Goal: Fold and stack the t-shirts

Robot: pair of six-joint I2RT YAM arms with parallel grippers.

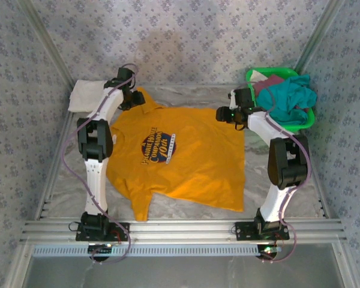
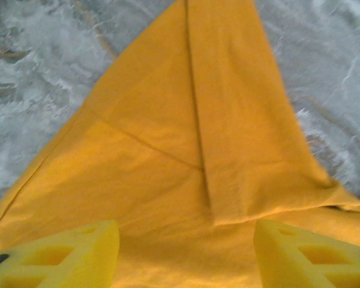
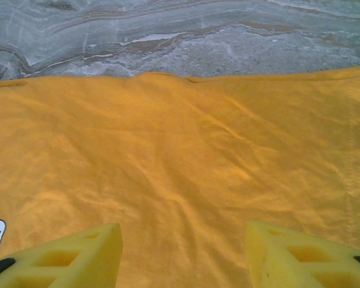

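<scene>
Item 1: mustard-orange cotton t-shirt with a navy-and-white chest print, spread open and mostly flat across the middle of the grey marbled table; 1 sleeve points to the near edge, the other to the far-left corner. Item 2: plain white folded t-shirt, on the table just beyond the orange shirt's far-left sleeve. Item 3: green plastic basket, to the far right of the orange shirt and apart from it, holding a crumpled teal t-shirt that spills over the rim, with a maroon t-shirt behind it. Item 4: left gripper, over the orange shirt's far-left sleeve; its 2 yellow fingers stand wide apart with nothing between them, above orange cloth that narrows away along a stitched seam. A pale scrap at that view's upper left corner is possibly the white shirt; too little shows to be sure. Item 5: right gripper, over the orange shirt's far-right corner, on the basket side; yellow fingers likewise spread wide and gripping nothing, above lightly wrinkled cloth whose edge meets bare table just ahead.
</scene>
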